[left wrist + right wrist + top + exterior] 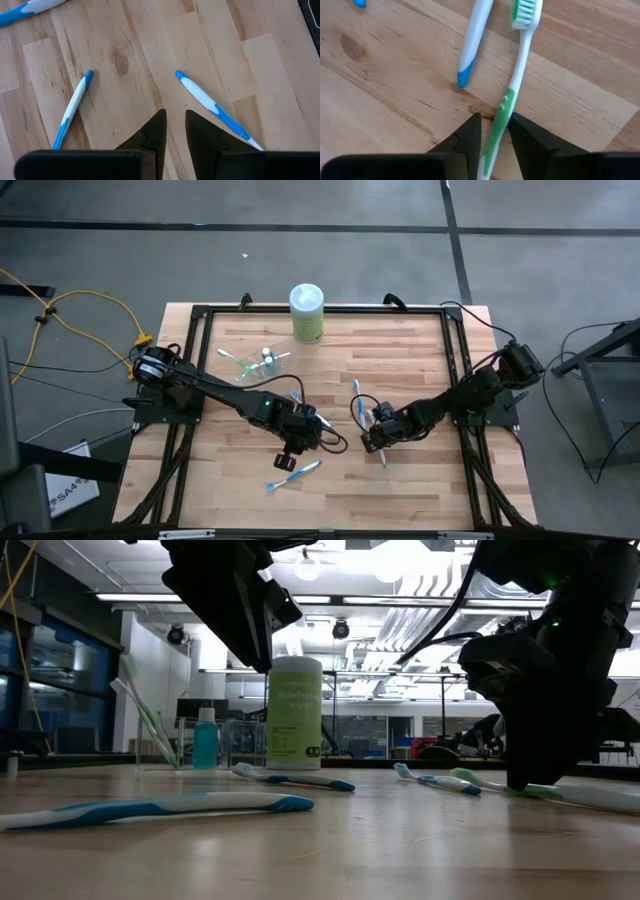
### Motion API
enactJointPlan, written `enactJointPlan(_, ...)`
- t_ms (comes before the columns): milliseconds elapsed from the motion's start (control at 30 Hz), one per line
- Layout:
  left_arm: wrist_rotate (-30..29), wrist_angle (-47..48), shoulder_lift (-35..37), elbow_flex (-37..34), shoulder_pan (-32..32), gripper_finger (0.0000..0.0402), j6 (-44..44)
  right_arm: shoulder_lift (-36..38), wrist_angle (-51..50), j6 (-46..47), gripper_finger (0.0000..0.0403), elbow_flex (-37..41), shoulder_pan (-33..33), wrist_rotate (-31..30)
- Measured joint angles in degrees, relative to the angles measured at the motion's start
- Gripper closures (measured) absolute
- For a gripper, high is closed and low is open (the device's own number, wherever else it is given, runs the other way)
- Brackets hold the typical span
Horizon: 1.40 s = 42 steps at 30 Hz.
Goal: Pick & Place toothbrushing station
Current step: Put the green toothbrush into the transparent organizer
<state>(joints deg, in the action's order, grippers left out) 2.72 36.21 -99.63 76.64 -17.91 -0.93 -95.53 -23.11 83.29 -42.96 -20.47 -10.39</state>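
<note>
A clear cup (262, 363) stands at the far left of the table with two green-accented toothbrushes (143, 712) leaning out of it. Several white toothbrushes with blue accents lie loose on the wood: one near the front (293, 473), one at mid-table (355, 395), and one under my left arm. My right gripper (495, 122) is down at the table, closing on a green-accented toothbrush (519, 60). My left gripper (174, 122) hovers above the table between two blue toothbrushes, empty, its fingers a narrow gap apart. My right gripper has the green toothbrush's handle (499, 117) between its two fingers, at the green grip part away from the bristle head (524, 12). The fingers slant down from the table's right side, one on each side of the handle. The toothbrush lies flat on the table (560, 795).
A tall green canister with a white lid (306, 312) stands at the far edge, mid-table. A small blue bottle (205, 738) stands by the cup. A black frame (200, 320) runs around the wooden top. Bare wood lies at the near right.
</note>
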Motion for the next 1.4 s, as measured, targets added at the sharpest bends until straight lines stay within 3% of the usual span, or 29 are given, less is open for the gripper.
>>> enactJointPlan(367, 0.0, 0.0, 0.0, 0.0, 0.0, 0.0333, -0.1, 0.0, 0.0, -2.5, 0.0391, 0.0, 0.0, 0.4)
enactJointPlan(567, 0.0, 0.0, 0.0, 0.0, 0.0, 0.0333, -0.2, 0.0, 0.3, -2.5, 0.0374, 0.1, 0.0, 0.4)
enactJointPlan(1033, 0.0, 0.0, 0.0, 0.0, 0.0, 0.0333, -0.2, 1.1, -0.1, -2.5, 0.0396, 0.3, -0.1, -0.2)
enactJointPlan(1400, 0.0, -0.2, 0.0, 0.0, 0.0, 0.0333, -1.9, 5.1, -0.9, -9.0, 0.0398, 0.6, -1.9, -9.7)
